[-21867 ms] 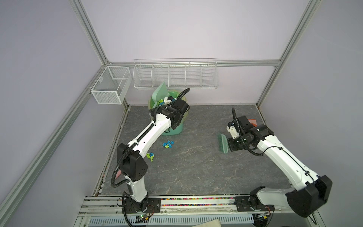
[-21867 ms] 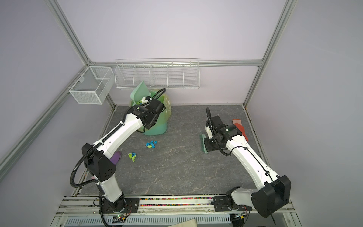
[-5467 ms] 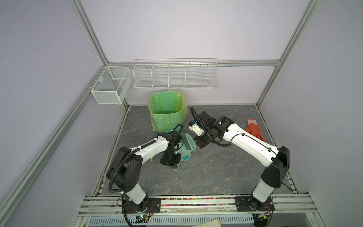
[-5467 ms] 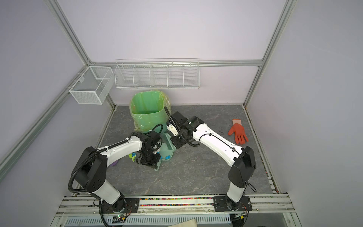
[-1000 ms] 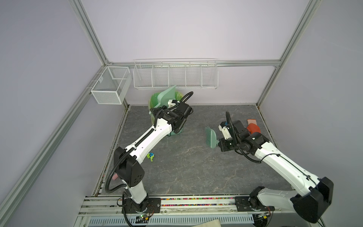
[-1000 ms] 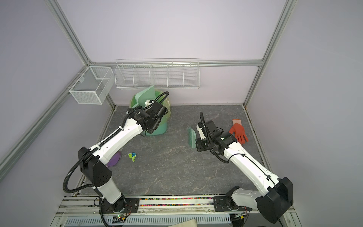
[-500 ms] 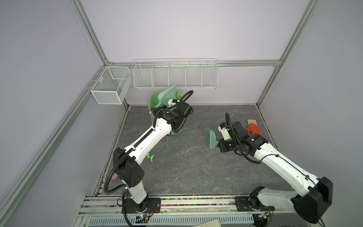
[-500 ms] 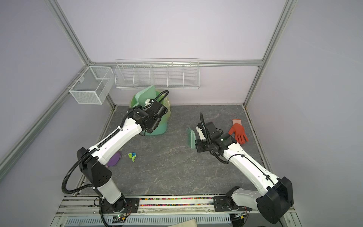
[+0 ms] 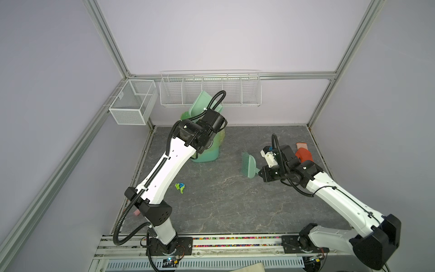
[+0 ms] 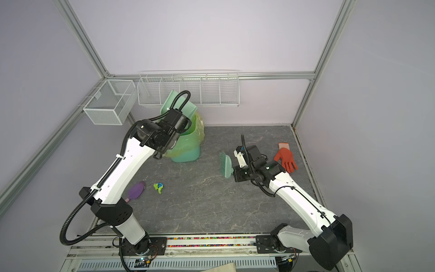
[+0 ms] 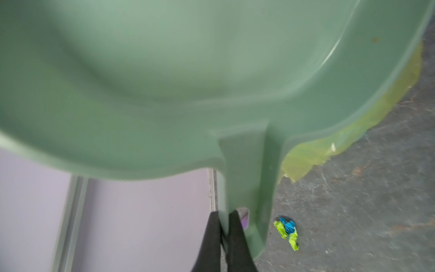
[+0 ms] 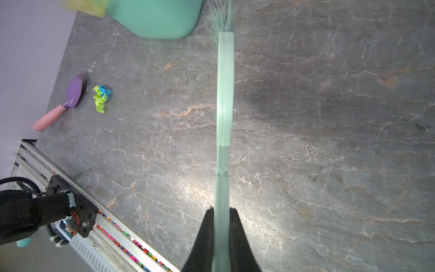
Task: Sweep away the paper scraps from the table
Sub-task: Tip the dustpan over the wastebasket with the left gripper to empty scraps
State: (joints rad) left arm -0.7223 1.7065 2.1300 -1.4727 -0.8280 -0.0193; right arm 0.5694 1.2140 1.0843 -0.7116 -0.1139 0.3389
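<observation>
While the dustpan (image 9: 204, 103) is tipped up over the bin (image 9: 208, 154), step in hand: emptying the pan, by my reading (the part of it in the left wrist view holds no scraps).
Left edge: a purple trowel (image 10: 136, 191) with a pink handle lies near the left edge of the table (image 9: 235, 207); it is no part of the job.
Left of middle: one small clump of blue and lime paper scraps (image 9: 180, 187) lies on the table just beside the trowel, well apart from bin and brush.
Far left corner: the left gripper (image 11: 223, 217) is clamped tight on the dustpan's handle above the bag-lined bin.
Right of middle: the right gripper (image 12: 221, 212) is closed firmly on the handle of the brush (image 9: 247, 164); whether the bristles touch the table I cannot tell.
Right edge: an orange glove (image 10: 285, 157) lies flat beyond the right arm.
Next move: probably lower the pan's lip flat beside the clump, bring the brush across, and sweep the clump in without pushing it under the trowel.
</observation>
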